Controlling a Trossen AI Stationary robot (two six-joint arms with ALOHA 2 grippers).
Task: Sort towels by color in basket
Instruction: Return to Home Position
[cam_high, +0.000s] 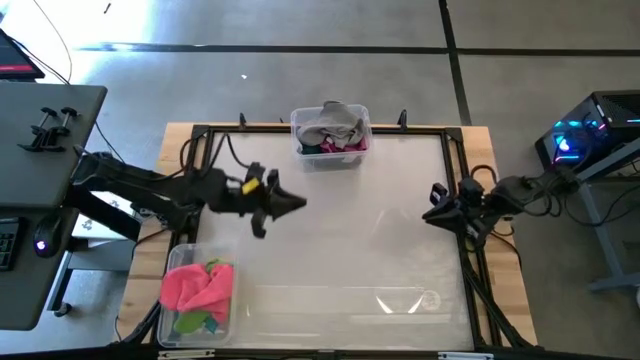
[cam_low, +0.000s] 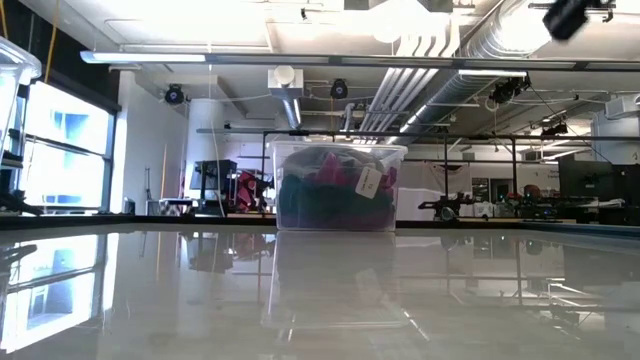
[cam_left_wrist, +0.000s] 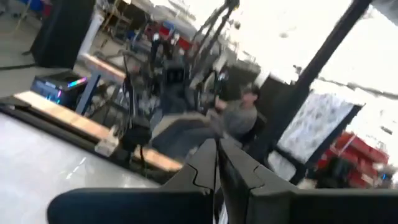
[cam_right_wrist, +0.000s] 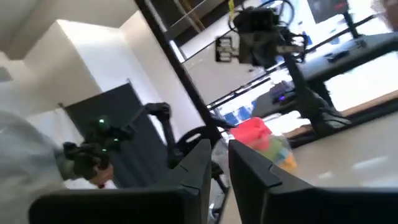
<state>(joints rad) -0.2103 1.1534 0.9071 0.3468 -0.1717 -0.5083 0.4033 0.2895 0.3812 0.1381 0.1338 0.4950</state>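
Observation:
A clear bin (cam_high: 331, 137) stands at the table's far middle with a grey towel (cam_high: 330, 122) on top of magenta and dark green cloth; in the low view (cam_low: 335, 188) it shows dark green and magenta towels. A second clear bin (cam_high: 198, 296) at the near left holds a pink towel (cam_high: 196, 284) over lime and cyan cloth; it also shows in the right wrist view (cam_right_wrist: 261, 138). My left gripper (cam_high: 296, 203) hovers left of centre, shut and empty (cam_left_wrist: 217, 169). My right gripper (cam_high: 430, 214) hovers at the right, fingers a narrow gap apart and empty (cam_right_wrist: 219, 163). The other towels are hidden.
The glossy white tabletop (cam_high: 350, 250) lies between the two arms inside a dark frame (cam_high: 470, 250). A desk with clamps (cam_high: 45, 125) stands to the left, and a computer with blue lights (cam_high: 590, 135) to the right. A person sits beyond the table (cam_left_wrist: 239, 115).

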